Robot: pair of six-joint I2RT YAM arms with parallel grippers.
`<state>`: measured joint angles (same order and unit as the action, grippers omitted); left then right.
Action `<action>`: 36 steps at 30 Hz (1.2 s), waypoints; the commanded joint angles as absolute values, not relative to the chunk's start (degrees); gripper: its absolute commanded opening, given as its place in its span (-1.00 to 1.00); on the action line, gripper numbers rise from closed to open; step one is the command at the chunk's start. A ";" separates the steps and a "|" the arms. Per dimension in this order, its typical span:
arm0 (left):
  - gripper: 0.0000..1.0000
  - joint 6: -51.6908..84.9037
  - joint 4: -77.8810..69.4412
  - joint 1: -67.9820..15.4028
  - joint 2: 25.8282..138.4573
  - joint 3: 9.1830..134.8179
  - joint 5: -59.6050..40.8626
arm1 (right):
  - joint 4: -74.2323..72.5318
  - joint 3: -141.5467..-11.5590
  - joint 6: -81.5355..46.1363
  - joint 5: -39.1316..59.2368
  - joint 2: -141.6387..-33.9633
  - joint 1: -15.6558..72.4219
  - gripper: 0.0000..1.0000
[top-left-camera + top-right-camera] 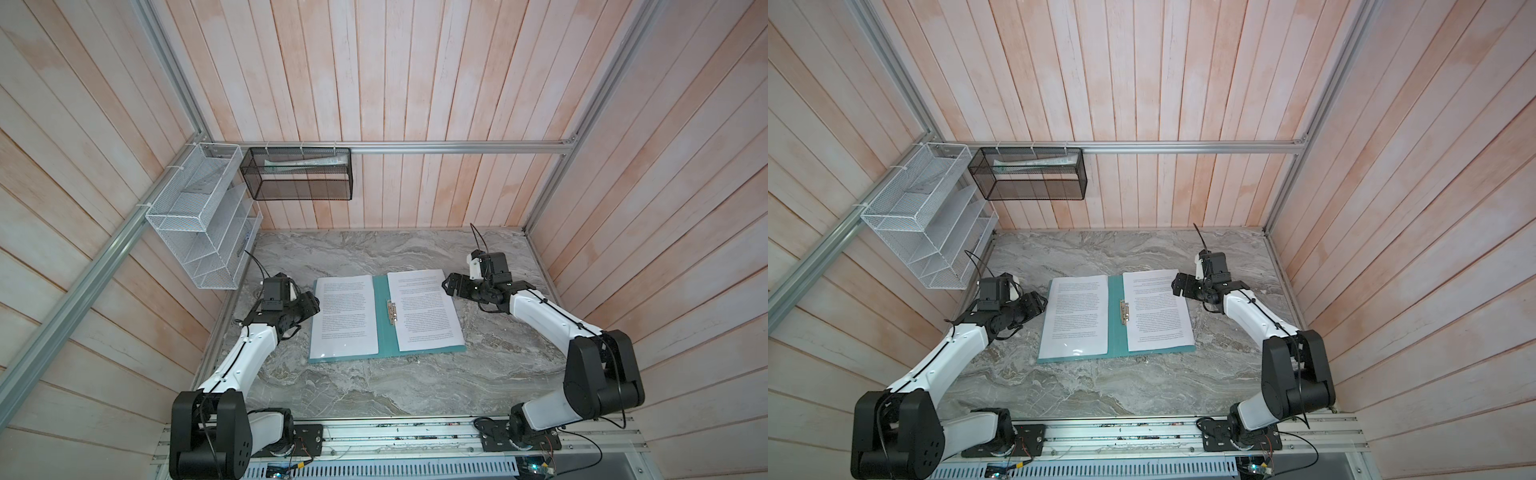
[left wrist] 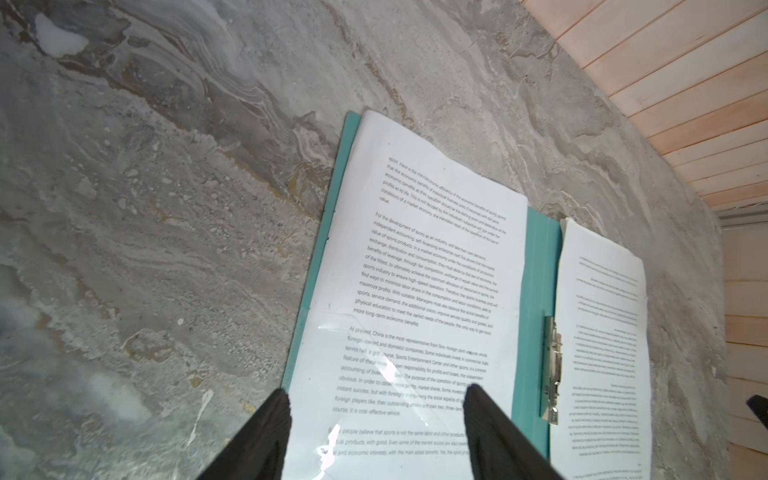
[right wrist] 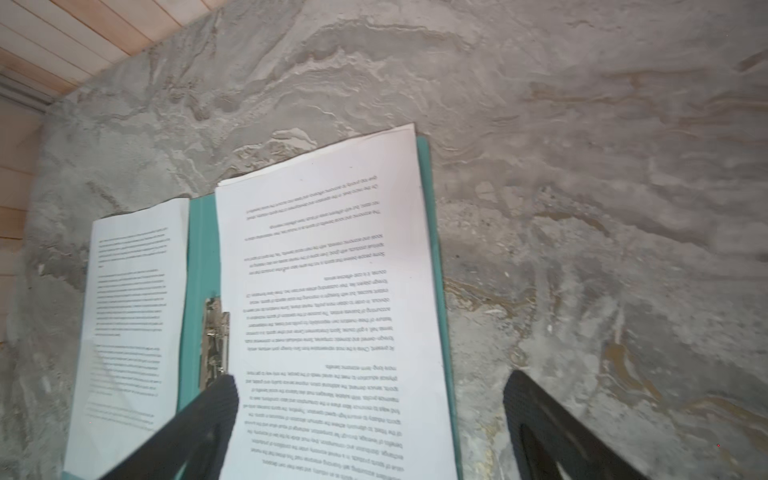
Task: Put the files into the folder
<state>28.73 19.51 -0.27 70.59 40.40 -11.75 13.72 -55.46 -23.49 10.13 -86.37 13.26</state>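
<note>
Both grippers, left [image 2: 376,409] and right [image 3: 370,399], spread, empty; files [image 1: 428,309] lie on open folder [image 1: 383,328]; next likely closing the cover.

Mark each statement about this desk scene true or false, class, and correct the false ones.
1. The folder lies open on the table. True.
2. Printed sheets lie on both covers. True.
3. The right gripper is shut on a sheet. False: its jaws stand wide open, holding nothing.
4. The metal clip sits by the spine. True.
5. The black mesh basket stands on the table. False: it hangs on the wall rail.
</note>
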 commanded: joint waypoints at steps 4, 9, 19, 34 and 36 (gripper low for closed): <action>0.34 29.82 12.73 0.38 71.35 34.57 -9.74 | 13.03 -53.77 -20.06 9.48 -86.98 10.42 0.96; 0.34 29.04 11.65 0.52 72.77 33.93 -8.44 | 10.62 -51.45 -19.17 11.02 -85.43 9.16 0.96; 0.34 28.10 12.31 0.59 75.99 34.21 -7.72 | 6.64 -47.45 -21.83 16.87 -87.29 8.57 0.96; 0.30 29.36 8.32 0.59 86.68 35.85 -16.62 | -2.73 -43.94 -28.10 32.95 -94.61 2.49 0.86; 0.30 29.53 7.90 0.68 87.09 35.40 -18.06 | -4.57 -43.01 -29.27 36.36 -96.03 1.40 0.85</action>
<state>28.95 6.74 0.45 85.06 36.21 -14.31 -0.36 -44.34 -26.35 28.56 -94.00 2.59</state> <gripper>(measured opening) 0.652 0.927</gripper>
